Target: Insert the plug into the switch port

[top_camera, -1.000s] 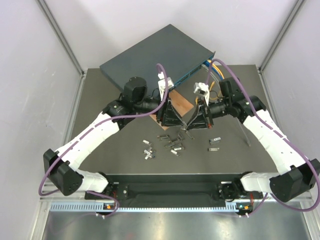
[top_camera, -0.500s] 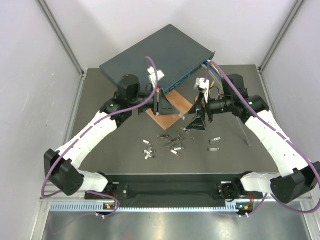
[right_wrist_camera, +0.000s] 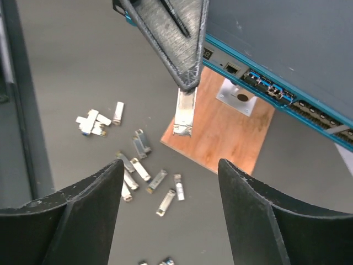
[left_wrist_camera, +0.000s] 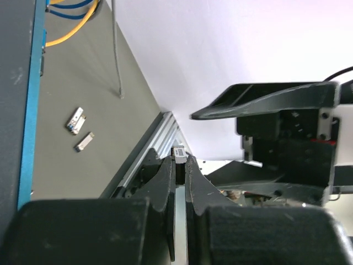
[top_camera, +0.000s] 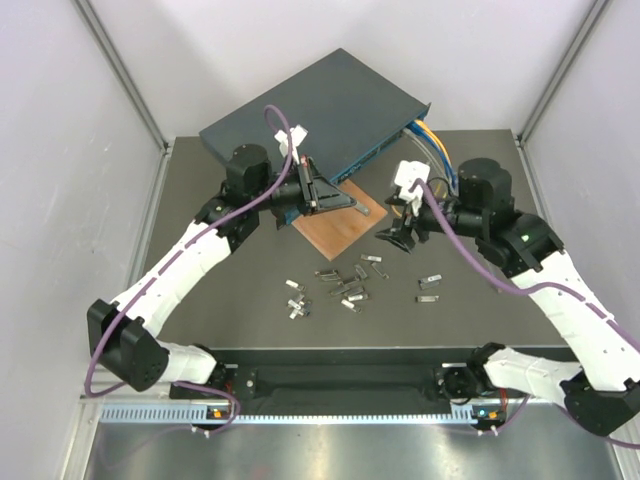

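Plug (right_wrist_camera: 183, 112) over brown board (right_wrist_camera: 220, 141), switch (right_wrist_camera: 287, 44) beyond

White arms (top_camera: 185, 265), black joints (top_camera: 245, 170) and tools (top_camera: 350, 200), trailing purple cables (top_camera: 84, 372).

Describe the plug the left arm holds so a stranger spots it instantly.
Find the big blue-grey switch, then the brown board before its teal face. Above that board the left jaws pinch one silvery plug; its lookalikes all lie loose on the table.

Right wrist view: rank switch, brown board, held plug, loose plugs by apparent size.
Switch, though cropped.
Brown board.
Held plug and loose plugs: the held one looks bigger, but it sits nearer the camera, so unranked.
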